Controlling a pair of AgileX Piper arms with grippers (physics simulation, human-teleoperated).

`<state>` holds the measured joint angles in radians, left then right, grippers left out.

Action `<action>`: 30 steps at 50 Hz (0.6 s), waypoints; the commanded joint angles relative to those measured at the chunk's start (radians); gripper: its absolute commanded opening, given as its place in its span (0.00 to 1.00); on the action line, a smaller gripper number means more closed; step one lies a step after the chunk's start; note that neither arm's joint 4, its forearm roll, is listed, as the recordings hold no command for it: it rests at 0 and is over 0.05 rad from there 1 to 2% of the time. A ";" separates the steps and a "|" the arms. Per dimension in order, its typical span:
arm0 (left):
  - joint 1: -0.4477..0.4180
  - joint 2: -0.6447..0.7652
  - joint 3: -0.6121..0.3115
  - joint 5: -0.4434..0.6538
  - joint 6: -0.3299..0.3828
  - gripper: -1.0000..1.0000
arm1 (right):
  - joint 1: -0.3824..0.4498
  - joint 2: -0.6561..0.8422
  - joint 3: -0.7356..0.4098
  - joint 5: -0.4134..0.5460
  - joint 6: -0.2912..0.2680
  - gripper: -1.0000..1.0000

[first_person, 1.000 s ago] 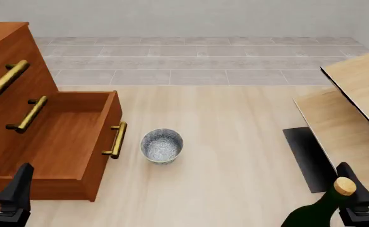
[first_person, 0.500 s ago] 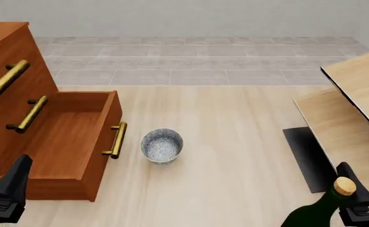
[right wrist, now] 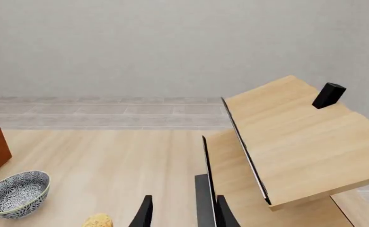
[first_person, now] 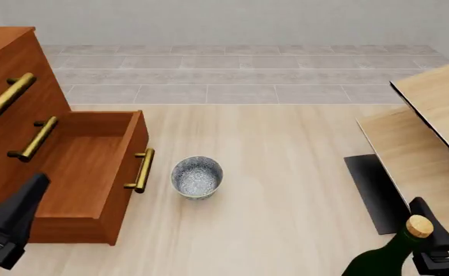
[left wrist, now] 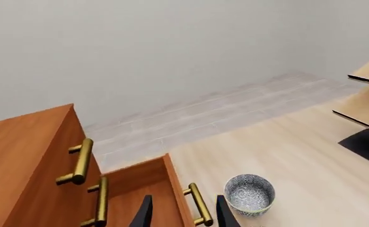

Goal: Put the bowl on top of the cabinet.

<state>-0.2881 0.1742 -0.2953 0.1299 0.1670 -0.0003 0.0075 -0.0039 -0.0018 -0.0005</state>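
The speckled grey-and-white bowl stands upright on the floor-like table, just right of the open drawer's brass handle. The reddish-brown cabinet rises at the left, its bottom drawer pulled out and empty. My left gripper hovers open above the drawer's near left part, well left of the bowl. At the bottom right, far from the bowl, my right gripper is open and holds nothing.
A dark green bottle with a cork leans right beside the right gripper. Pale light-wood boards slope at the right over a black pad. A small black block sits on the upper board.
My left gripper has risen and moved forward over the open drawer. The bowl, bottle and right arm have stayed put.
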 commanded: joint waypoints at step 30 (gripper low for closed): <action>-0.380 0.311 -0.152 -0.137 0.355 1.00 | 0.000 0.000 0.000 0.000 0.000 1.00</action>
<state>-0.6024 0.3974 -0.4172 0.0306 0.4602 -0.0003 0.0076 -0.0039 -0.0017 -0.0004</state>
